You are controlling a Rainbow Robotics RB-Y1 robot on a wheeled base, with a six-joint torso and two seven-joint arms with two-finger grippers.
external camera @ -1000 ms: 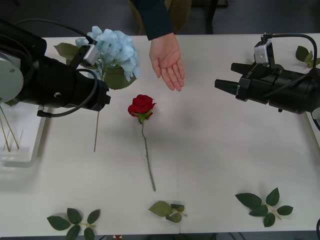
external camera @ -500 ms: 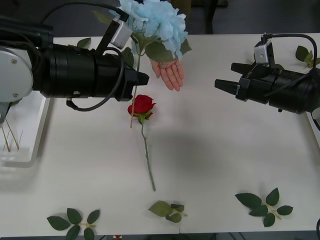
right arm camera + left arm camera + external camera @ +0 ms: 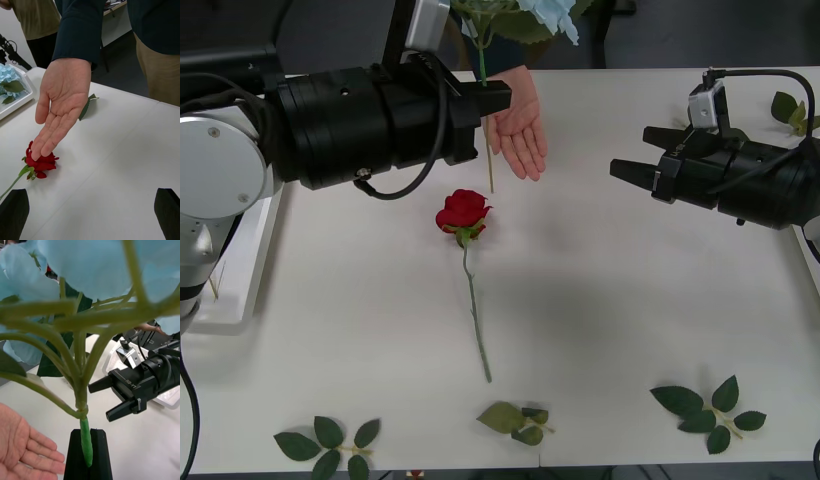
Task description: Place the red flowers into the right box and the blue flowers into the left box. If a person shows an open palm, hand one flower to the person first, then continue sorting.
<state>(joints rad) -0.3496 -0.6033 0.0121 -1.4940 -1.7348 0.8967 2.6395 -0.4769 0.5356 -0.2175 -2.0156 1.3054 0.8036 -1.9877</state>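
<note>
Left claw [image 3: 498, 97] clamped on blue flower [image 3: 75, 281] stem, held upright just beside open palm [image 3: 518, 127]; handover step, next lower stem into palm and release; right claw [image 3: 627, 171] spread, idle over desk [image 3: 610, 310]; red flower [image 3: 463, 212] lying mid-desk.

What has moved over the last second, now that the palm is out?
The left gripper, shut on the pale blue hydrangea flower, rose and swung right, bringing its stem beside the person's open palm. The red rose, the open right gripper and the palm stayed put.
</note>
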